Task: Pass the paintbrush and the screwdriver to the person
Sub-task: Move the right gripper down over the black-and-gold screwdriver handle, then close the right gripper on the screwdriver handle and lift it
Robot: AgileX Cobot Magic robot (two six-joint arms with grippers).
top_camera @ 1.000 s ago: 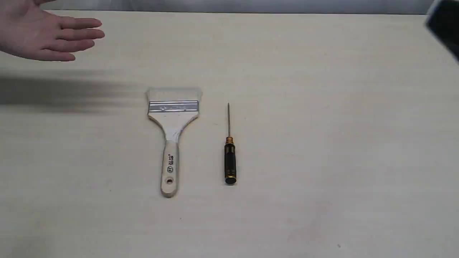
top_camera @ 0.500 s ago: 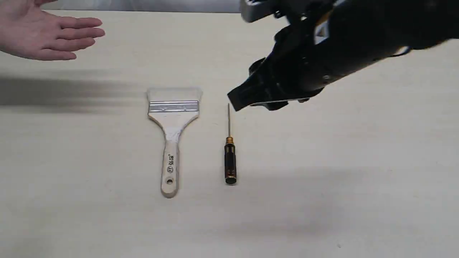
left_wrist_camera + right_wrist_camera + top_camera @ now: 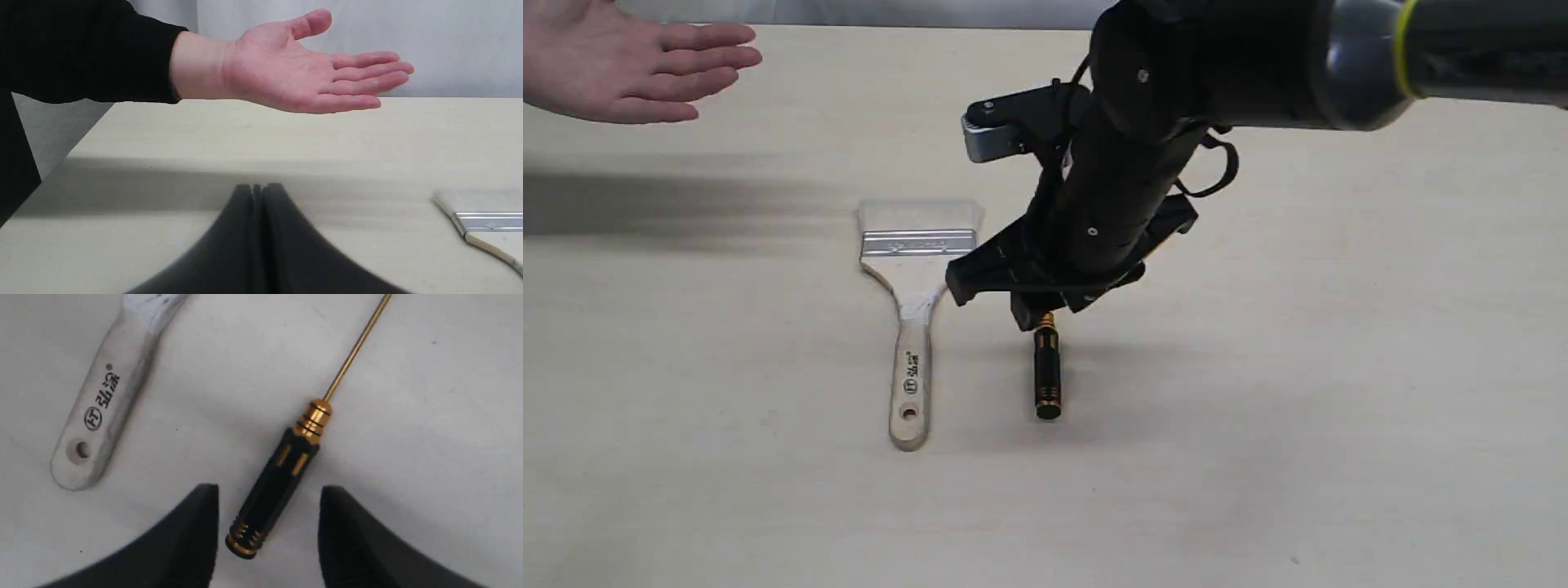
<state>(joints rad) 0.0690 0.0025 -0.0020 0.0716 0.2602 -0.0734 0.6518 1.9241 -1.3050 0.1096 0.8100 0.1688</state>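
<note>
Shows a pale table [image 3: 1339, 425] in the exterior view. Has the paintbrush [image 3: 916, 269] lying flat near the middle, bristles toward the far edge, handle hole toward the near edge. Has the screwdriver [image 3: 1047, 376] flat just to the right of it, parallel and not touching, black handle toward the near edge and shaft hidden behind a black arm [image 3: 1258, 65]. Places the right gripper [image 3: 992, 300] at the end of that arm, low over the screwdriver's gold collar.

Looks down, in the right wrist view, on the right gripper [image 3: 267, 490] with its fingers spread apart, one on each side of the screwdriver [image 3: 282, 473] handle near its banded end, with bare table visible in both gaps and nothing grasped. Catches the paintbrush [image 3: 98, 404] handle with its printed mark off to one side.

Frames, in the left wrist view, the left gripper [image 3: 257, 188] with fingers pressed together and empty. Finds the person's hand [image 3: 294, 73] beyond it, open, palm up, raised above the table, black sleeve [image 3: 81, 49] at the wrist. Puts that hand [image 3: 613, 65] at the far left corner in the exterior view, well apart from both tools.
</note>
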